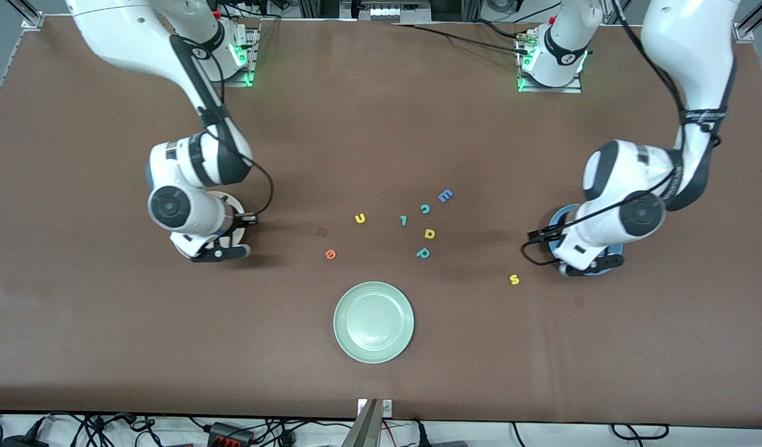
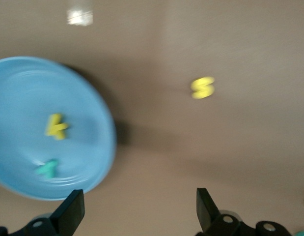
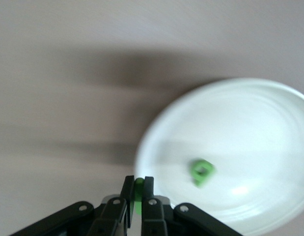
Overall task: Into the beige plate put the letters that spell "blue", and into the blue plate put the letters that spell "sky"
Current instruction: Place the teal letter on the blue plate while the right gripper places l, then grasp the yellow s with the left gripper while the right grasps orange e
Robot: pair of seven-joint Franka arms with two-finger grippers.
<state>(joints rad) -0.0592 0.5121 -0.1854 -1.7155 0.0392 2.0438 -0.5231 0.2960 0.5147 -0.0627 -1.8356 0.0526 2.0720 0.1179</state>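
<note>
My right gripper is shut on the green l over the rim of the beige plate. A green b lies in that plate. My left gripper hangs open and empty beside the blue plate, which holds the yellow k and the teal y. The yellow s lies on the table near it. In the front view the yellow u and orange e lie mid-table, and the blue plate peeks from under the left arm.
A pale green plate sits nearer the front camera than the letters. A blue m, two teal letters, a yellow rounded letter and a teal p are scattered mid-table.
</note>
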